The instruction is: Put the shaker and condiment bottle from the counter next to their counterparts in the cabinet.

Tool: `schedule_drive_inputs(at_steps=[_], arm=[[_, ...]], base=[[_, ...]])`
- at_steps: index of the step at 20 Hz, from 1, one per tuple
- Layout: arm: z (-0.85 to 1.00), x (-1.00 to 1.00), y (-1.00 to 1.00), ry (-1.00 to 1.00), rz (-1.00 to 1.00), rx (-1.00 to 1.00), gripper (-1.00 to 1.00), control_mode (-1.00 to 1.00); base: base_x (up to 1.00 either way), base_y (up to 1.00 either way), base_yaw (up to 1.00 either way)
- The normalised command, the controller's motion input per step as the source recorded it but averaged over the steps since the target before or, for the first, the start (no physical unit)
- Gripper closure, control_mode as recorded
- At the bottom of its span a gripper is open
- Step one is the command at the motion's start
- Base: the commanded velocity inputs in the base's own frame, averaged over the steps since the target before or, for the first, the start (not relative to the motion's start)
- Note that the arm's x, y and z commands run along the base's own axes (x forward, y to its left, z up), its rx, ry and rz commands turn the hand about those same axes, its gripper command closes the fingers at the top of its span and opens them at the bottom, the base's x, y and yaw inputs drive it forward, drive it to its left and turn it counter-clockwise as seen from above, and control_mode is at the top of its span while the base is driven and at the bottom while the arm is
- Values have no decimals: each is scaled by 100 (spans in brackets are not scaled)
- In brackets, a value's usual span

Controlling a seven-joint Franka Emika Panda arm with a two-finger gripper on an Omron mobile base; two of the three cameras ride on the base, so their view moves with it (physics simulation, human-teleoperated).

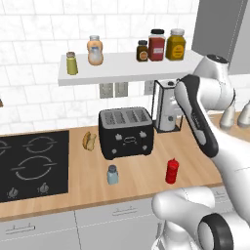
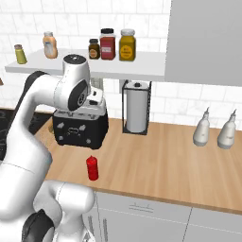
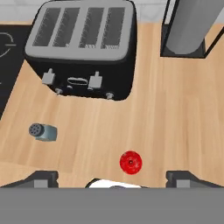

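Observation:
The pale blue-grey shaker (image 1: 113,174) (image 3: 43,131) stands on the wooden counter (image 1: 141,171) in front of the toaster. The red condiment bottle (image 1: 172,171) (image 2: 92,168) (image 3: 131,162) stands to its right near the counter's front edge. On the cabinet shelf (image 1: 122,71) (image 2: 137,68) stand the counterparts, an olive-green shaker (image 1: 72,63) (image 2: 20,54) and a peach-orange bottle (image 1: 95,50) (image 2: 50,45). My gripper (image 3: 113,178) hangs open high above the counter, looking down, with the red bottle just ahead of its fingertips (image 3: 42,179). Nothing is held.
A black toaster (image 1: 126,132) (image 3: 83,48) sits mid-counter with a paper towel holder (image 1: 166,105) (image 2: 136,111) to its right. A stove (image 1: 31,163) lies left, with a bun (image 1: 89,140) beside it. Three jars (image 1: 156,45) occupy the shelf's right end. Two white bottles (image 2: 202,127) stand far right.

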Motion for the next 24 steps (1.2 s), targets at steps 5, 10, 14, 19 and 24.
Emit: schedule_drive_inputs(at_steps=[5,10,14,19,24], arm=[[-33,-63,-24,-14,15,0,-100,-100],[-44,-48,-21,-19,14,4,-100,-100],[-27,-41,-31,-21,12,5,-100,-100],[-32,-31,-58,-11,16,10,-100,-100],[-37,-3,-40,-1,11,1,-100,-100]], base=[[0,0,0],[0,0,0],[0,0,0],[0,0,0],[0,0,0]])
